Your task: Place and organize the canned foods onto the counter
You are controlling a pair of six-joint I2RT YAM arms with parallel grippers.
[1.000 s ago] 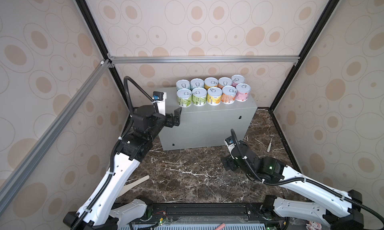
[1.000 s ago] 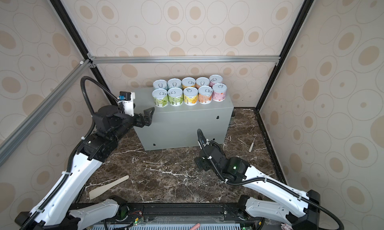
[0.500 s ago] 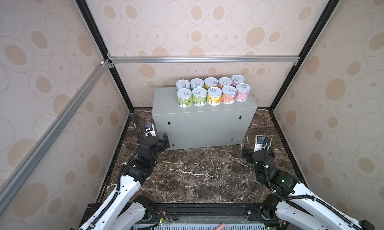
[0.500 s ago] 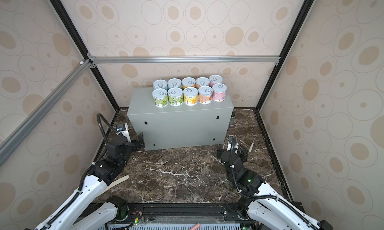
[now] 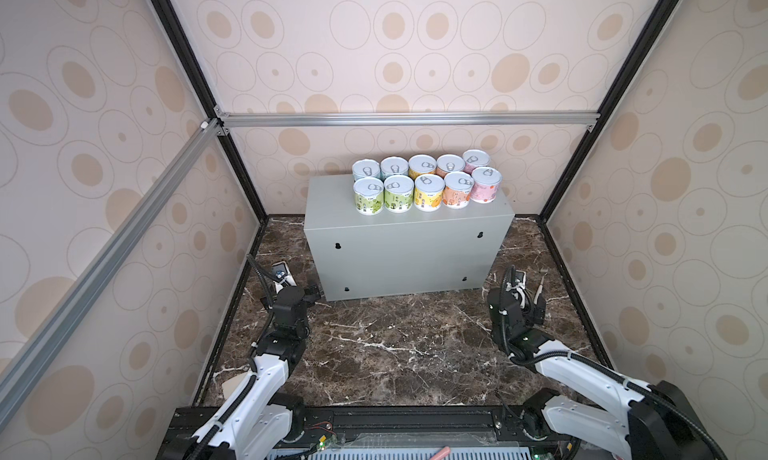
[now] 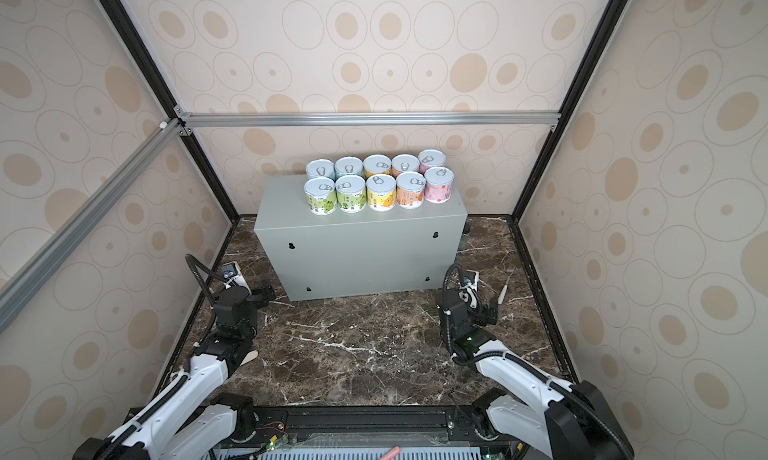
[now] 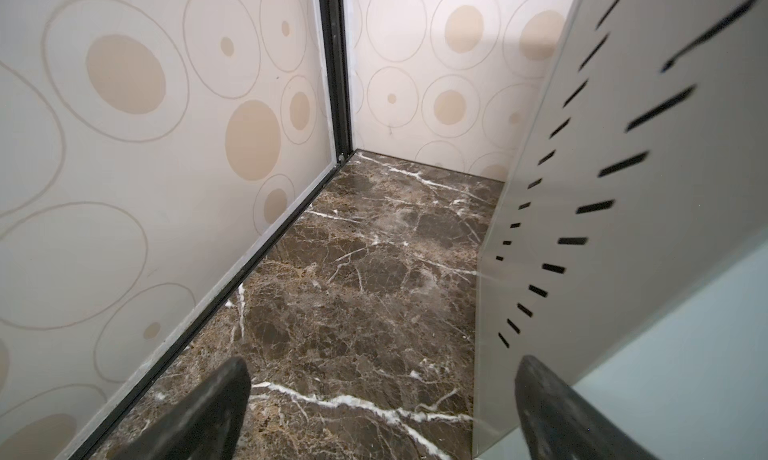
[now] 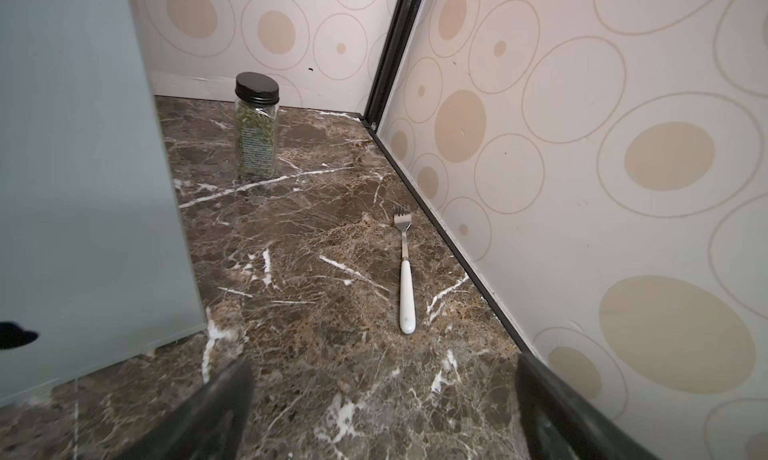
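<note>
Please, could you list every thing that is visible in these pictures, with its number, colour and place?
cans: ten; green, yellow, orange, pink, pale teal; upright in two rows of five on the counter's top, toward its back right.
counter: one; pale grey; on the floor near the back wall.
jar: one; clear glass, black lid, green contents; upright on the floor by the counter's right end.
fork: one; steel, white handle; flat on the floor near the right wall.
wooden piece: one; pale; on the floor, mostly hidden by the left arm.
floor: dark brown marble.
left gripper: black; open, empty; low by the counter's front left corner.
right gripper: black; open, empty; low by the counter's front right corner.
</note>
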